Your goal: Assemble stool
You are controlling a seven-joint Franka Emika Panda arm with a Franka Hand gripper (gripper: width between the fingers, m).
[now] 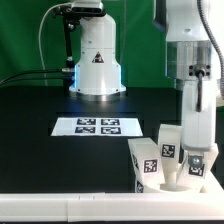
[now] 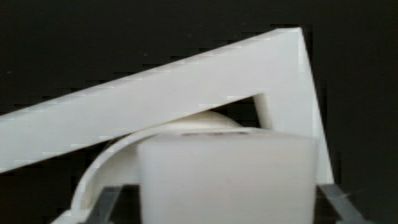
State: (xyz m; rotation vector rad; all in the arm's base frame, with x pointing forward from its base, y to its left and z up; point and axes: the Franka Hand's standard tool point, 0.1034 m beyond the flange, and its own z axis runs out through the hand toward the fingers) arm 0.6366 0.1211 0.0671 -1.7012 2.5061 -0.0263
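Right now my gripper [image 1: 197,170] clamps a stool leg [image 2: 228,180] upright over the round seat [image 1: 172,183], beside the corner rail [image 2: 178,90].

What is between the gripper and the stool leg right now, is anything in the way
Nothing visible. In the wrist view the white leg sits directly between the gripper's fingers, with no other part in the gap. In the exterior view the gripper is down over the stool parts near the corner rail.
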